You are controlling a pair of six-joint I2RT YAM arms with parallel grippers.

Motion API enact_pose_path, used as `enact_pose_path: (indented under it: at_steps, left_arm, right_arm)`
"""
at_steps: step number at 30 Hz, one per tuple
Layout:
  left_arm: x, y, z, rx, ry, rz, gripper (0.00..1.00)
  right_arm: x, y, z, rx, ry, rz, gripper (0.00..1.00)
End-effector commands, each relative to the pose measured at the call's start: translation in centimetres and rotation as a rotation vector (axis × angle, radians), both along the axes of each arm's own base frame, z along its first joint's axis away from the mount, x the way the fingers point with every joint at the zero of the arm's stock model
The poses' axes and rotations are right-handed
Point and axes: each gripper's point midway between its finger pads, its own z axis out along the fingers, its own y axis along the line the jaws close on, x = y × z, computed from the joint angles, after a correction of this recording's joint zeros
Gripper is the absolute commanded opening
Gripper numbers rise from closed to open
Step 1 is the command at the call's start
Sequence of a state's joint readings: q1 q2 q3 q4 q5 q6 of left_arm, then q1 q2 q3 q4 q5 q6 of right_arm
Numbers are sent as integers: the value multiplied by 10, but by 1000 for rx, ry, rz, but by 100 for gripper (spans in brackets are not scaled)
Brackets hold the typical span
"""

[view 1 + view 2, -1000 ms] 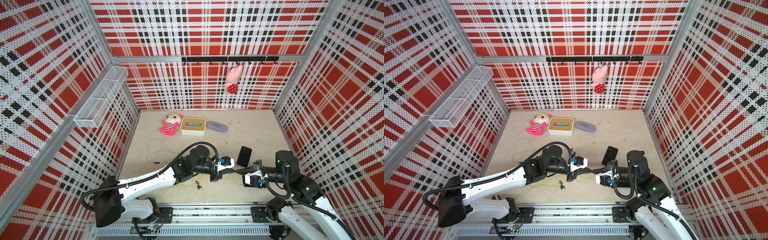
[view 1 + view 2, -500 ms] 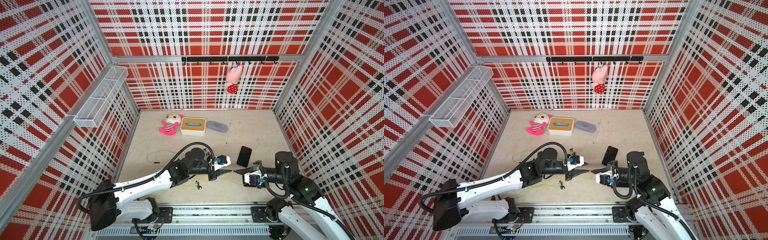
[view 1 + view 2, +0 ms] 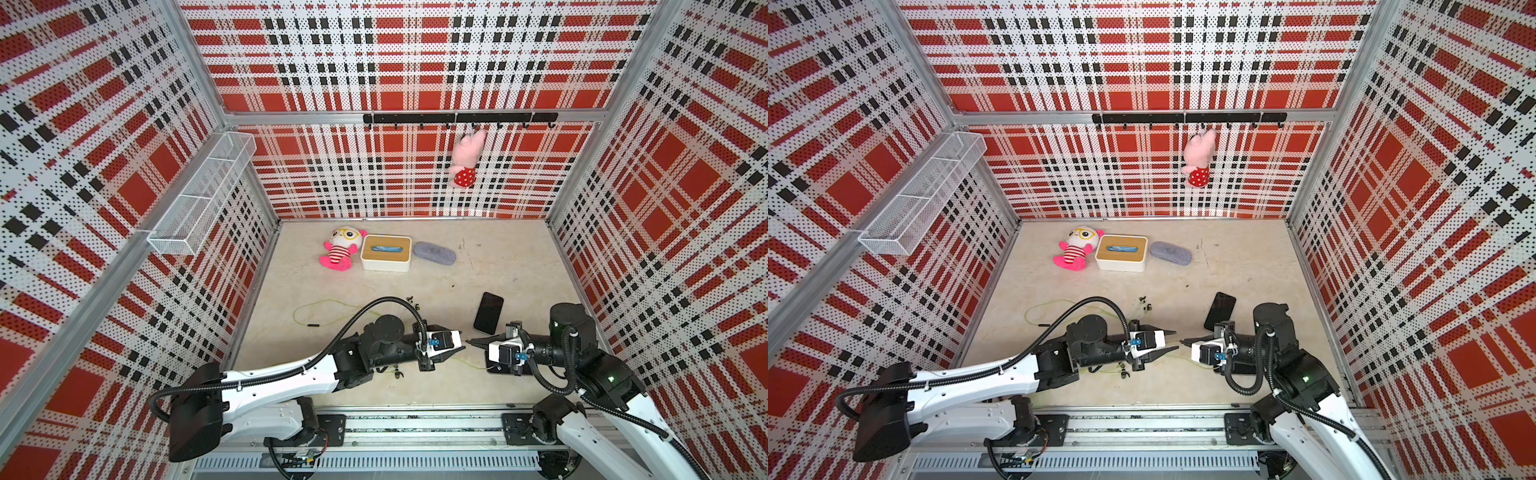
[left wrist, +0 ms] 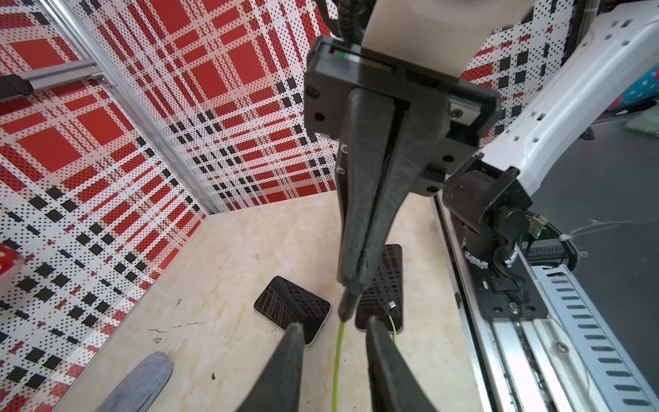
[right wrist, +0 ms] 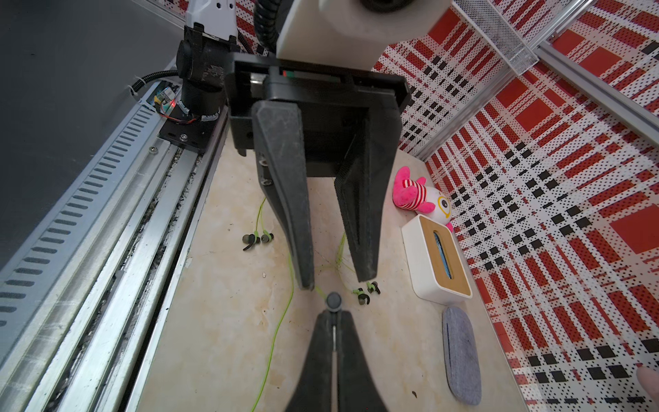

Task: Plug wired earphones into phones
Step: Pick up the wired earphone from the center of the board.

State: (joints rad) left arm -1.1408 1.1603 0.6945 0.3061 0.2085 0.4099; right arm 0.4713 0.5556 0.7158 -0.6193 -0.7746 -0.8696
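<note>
Right gripper (image 4: 351, 283) pinches plug (image 4: 345, 307) (second phone (image 4: 390, 271) half hidden); left gripper (image 5: 336, 278) parted, empty

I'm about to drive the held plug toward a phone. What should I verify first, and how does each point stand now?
1. Grip: the right gripper is shut on the small black plug: ok.
2. Release: the left gripper is open and off the plug: ok.
3. Slack: the thin yellow-green cable is clear of the left gripper: not ok, it hangs between the open jaws.
4. Target: the flat glossy black phone lies free with nothing on it: ok.
5. Its socket is in sight: cannot tell.
6. The second black phone, under the right gripper, is already plugged: cannot tell; a yellow-green cable reaches it.
</note>
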Motion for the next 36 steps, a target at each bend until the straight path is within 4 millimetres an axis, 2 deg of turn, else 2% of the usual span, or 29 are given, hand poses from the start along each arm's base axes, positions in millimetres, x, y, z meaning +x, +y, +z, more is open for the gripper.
enact_pose_path:
  at_steps: [1, 14, 28, 29, 30, 31, 33, 36]
  left_arm:
    - [4, -6, 15, -32, -42, 14, 34]
    - [-3, -15, 17, -33, -43, -28, 29]
    - [-10, -18, 15, -27, -38, -53, 2]
    - [-10, -19, 13, -23, -33, -55, 0]
    - [-9, -18, 12, -22, -30, -49, 0]
    - [-7, -18, 9, -18, -20, -38, 0]
    - [2, -13, 1, -19, 18, -21, 0]
    - [33, 1, -9, -68, 152, 61, 0]
  right_arm:
    - [-7, 4, 5, 23, -4, 46, 0]
    - [-6, 6, 3, 22, 14, 56, 0]
    - [-8, 5, -1, 3, 21, 59, 0]
    - [-7, 4, -2, -8, 23, 53, 3]
    - [-5, 3, -3, -22, 15, 45, 20]
    - [-2, 0, -5, -46, 3, 28, 30]
    - [11, -8, -10, -113, -45, -44, 41]
    - [42, -28, -27, -278, -89, -198, 50]
